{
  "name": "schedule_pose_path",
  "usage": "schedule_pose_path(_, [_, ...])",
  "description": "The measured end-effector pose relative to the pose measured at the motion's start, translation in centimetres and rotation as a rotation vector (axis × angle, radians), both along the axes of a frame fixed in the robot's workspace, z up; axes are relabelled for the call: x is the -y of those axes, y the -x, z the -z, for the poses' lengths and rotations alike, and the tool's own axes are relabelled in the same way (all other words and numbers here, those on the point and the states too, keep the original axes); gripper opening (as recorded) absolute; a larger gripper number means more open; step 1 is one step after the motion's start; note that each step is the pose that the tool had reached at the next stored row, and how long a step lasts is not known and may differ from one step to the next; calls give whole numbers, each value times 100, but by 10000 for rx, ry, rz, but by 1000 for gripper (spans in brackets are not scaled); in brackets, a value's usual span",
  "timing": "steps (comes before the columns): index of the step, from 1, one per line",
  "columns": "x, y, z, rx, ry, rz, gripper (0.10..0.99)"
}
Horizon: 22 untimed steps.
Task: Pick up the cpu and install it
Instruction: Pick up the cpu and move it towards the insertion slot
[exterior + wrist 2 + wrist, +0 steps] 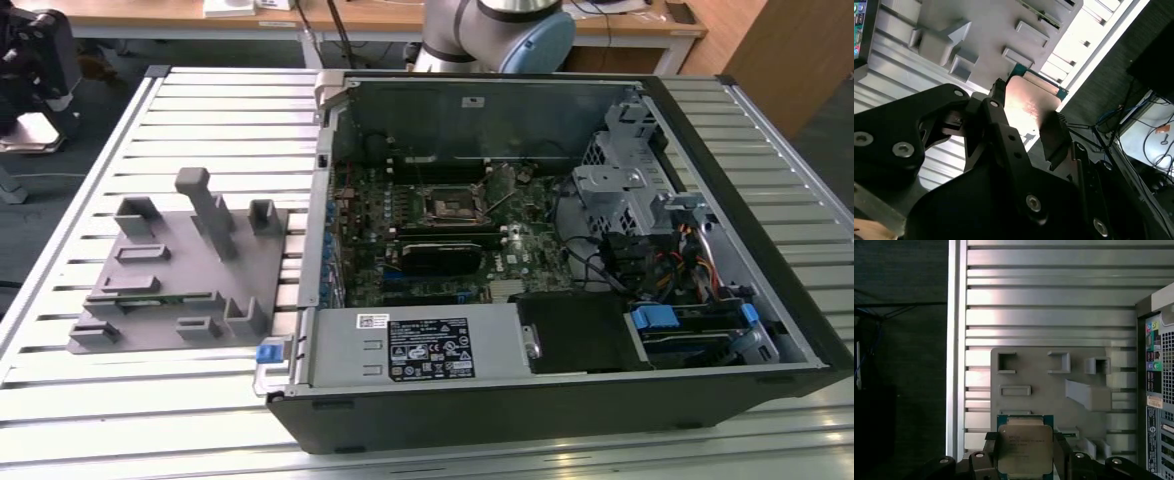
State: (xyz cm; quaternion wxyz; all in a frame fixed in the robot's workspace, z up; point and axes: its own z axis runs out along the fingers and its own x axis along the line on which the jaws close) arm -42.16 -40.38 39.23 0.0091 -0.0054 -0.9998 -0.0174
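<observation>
The slatted metal table [1054, 290] carries the work. The pincer [1024, 456] is clamped on the chip [1024, 440] by its side edges. Below it lies the grey fixture [1054, 385], with the open computer case [1156, 390] further out. Judgement: carry the chip level, gripped firmly and without tilt, so it meets the socket [451, 205] squarely.

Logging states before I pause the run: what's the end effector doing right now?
The end effector is closed on the cpu, holding it by two opposite edges.
</observation>
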Motion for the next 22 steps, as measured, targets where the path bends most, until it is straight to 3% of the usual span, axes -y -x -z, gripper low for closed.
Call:
schedule_pose_path(13, [-14, -310, 39, -5, 0, 13, 529])
schedule_pose_path(22, [-40, -718, 50, -6, 1, 12, 529])
